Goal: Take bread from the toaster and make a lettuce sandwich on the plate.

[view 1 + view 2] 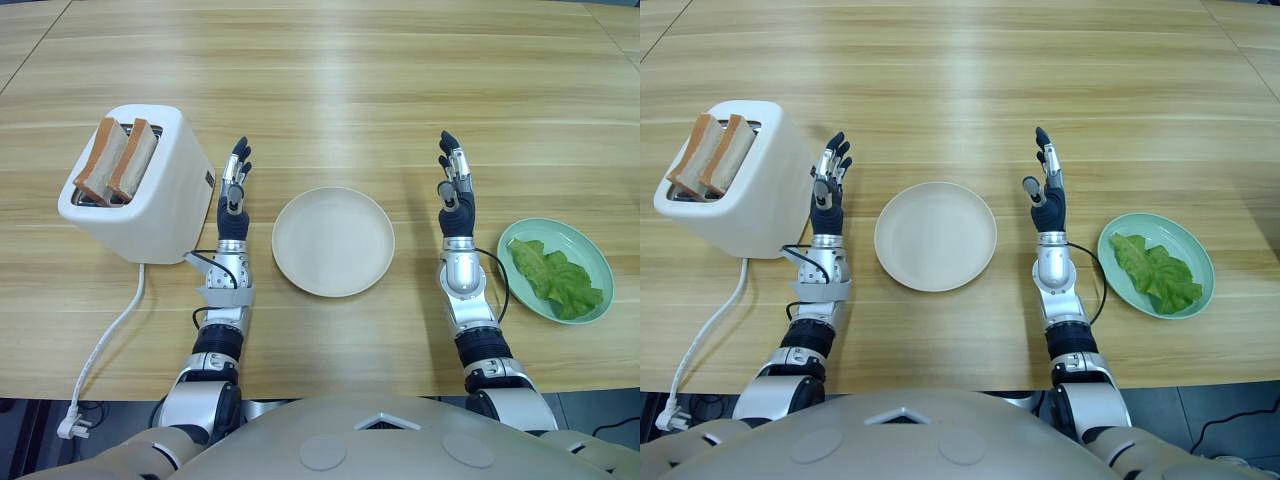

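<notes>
A white toaster (160, 200) stands at the left of the wooden table, with two slices of bread (117, 160) sticking up from its slots. An empty cream plate (333, 241) sits in the middle. A lettuce leaf (556, 279) lies on a green plate (590, 250) at the right. My left hand (234, 180) is held up just right of the toaster, fingers straight and open, holding nothing. My right hand (454, 178) is held up between the cream plate and the green plate, also open and empty.
The toaster's white cord (105, 345) runs down over the table's front edge to a plug (72, 427). The far half of the table (350, 60) is bare wood.
</notes>
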